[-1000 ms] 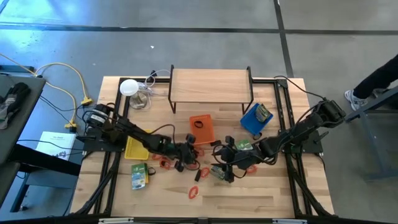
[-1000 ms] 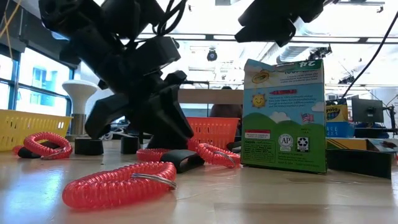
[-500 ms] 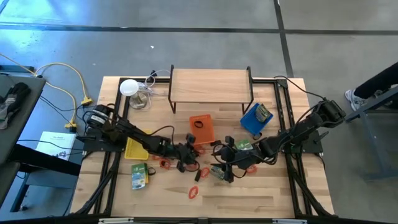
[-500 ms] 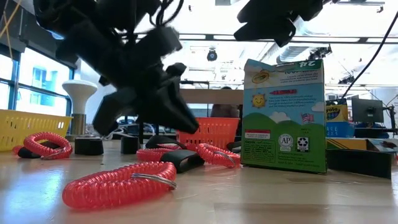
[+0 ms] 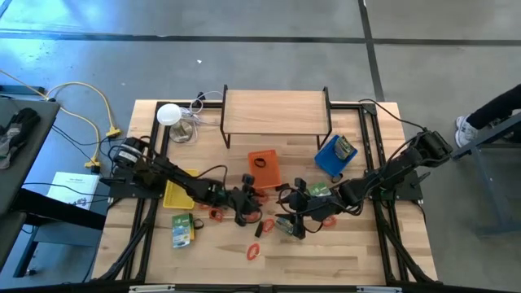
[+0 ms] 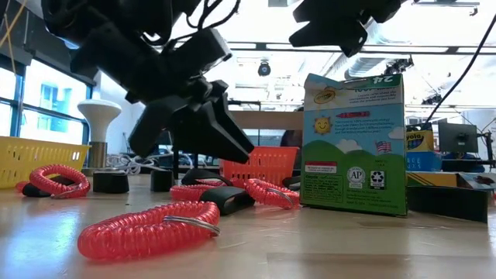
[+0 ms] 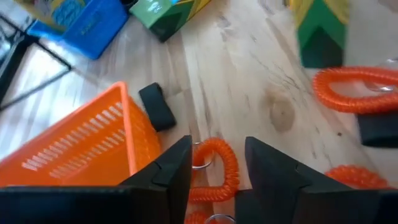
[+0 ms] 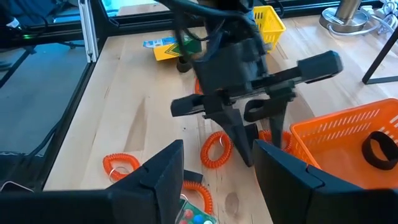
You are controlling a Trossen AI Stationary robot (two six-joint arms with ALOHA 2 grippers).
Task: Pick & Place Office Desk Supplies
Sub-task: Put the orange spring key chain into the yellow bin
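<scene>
My left gripper (image 7: 216,163) hangs just beside the orange tray (image 5: 264,167), on its near side, and its fingers have just spread apart after being pinched closer a moment ago; nothing sits between them now. Straight below the gap lies a red-orange coil (image 7: 217,163), flat on the wood and touching the tray's foot. I judge I am lined up to close on that coil, not yet gripping it. A black clip (image 7: 157,107) rests beside the tray wall. My right gripper (image 8: 214,163) waits on the tray's other side, fingers parted and empty, with a crayon box (image 6: 354,145) standing upright on the table nearby. More coils lie loose around the tray.
</scene>
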